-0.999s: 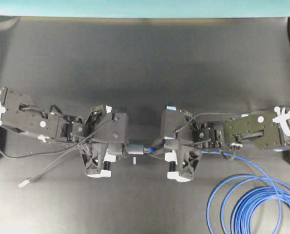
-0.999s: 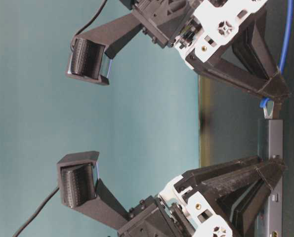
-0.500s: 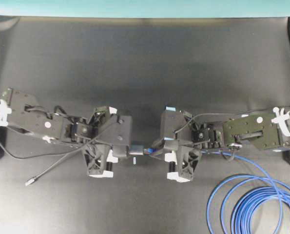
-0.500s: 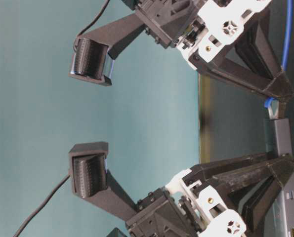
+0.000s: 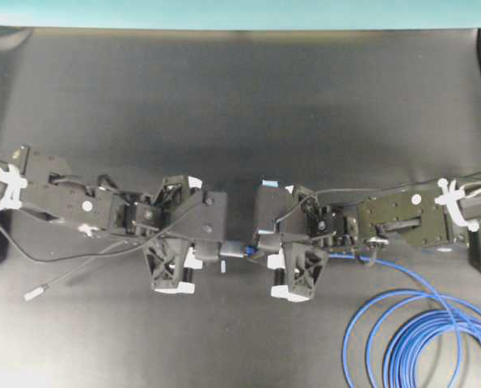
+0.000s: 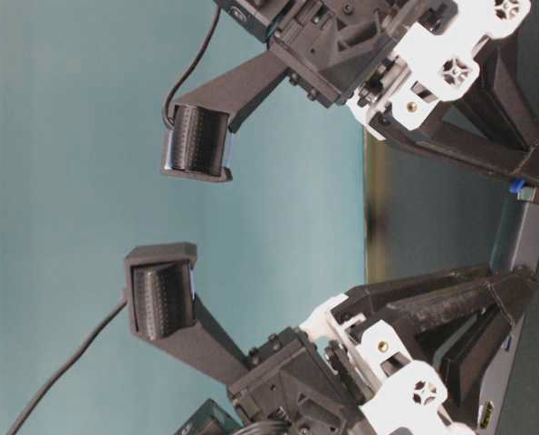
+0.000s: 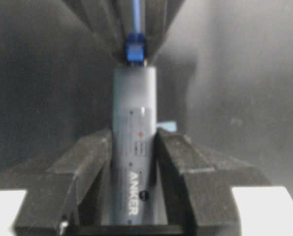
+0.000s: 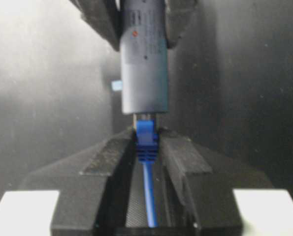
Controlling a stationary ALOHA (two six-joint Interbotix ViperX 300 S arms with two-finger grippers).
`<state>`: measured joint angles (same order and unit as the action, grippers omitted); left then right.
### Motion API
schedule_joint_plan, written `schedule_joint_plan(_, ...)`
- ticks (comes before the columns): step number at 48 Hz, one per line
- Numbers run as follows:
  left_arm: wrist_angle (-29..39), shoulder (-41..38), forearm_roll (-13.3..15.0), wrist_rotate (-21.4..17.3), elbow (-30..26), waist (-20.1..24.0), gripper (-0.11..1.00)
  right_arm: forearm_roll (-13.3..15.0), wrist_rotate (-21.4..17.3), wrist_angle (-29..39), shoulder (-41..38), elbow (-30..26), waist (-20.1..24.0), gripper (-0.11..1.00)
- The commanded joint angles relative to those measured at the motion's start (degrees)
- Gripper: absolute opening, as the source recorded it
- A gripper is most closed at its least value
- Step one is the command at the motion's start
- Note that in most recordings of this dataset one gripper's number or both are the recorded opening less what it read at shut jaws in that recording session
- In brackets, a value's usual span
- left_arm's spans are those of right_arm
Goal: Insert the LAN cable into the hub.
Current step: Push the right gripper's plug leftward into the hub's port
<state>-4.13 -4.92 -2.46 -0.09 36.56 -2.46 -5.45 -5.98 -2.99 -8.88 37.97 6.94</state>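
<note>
1. Two arms meet at the middle of the dark table (image 5: pixel 240 105), held just above it. Far left, the hub's thin dark-grey cord (image 5: pixel 78 271) trails down to its small silver plug (image 5: pixel 33 294), lying loose on the surface.
2. The left gripper (image 7: pixel 135 162) is clamped narrowly on the hub (image 7: pixel 134 142), an Anker-branded grey bar, gripping its rear half; the port end juts out towards the other arm.
3. At the junction, the LAN cable's blue plug boot (image 8: pixel 146 140) touches the hub's end; a sliver of clear plug shows between them, so I judge it partly seated at best.
4. The right gripper (image 8: pixel 147 152) is pinched tight on that boot, the LAN cable (image 5: pixel 422 327) running back into its loose coil at lower right.
5. Risks: a slight tilt between the two could jam the plug at the port mouth; pushing harder might slide the hub back through the left fingers; coil drag could tug the plug off line.
</note>
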Motion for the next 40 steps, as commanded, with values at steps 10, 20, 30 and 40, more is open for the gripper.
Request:
schedule_joint_plan(10,-1.1,0.0,-0.2,-0.4,-2.3,-0.1,0.28,0.2,0.6,-1.2,0.4,-2.9,-1.0,0.13)
schedule_joint_plan(20,-0.8,0.2,-0.2,-0.3,-1.7,-0.3,0.28,0.2,0.8,-1.1,0.4,-2.9,-1.0,0.13)
schedule_joint_plan(30,-0.4,-0.1,-0.1,0.4,-1.6,-0.3,0.28,0.2,0.9,-0.4,-0.3,-2.7,-1.0,0.13)
schedule_joint_plan(40,2.9,-0.2,-0.1,0.5,-1.6,-0.5,0.28,0.2,0.9,-0.4,-1.1,-2.9,-1.0,0.13)
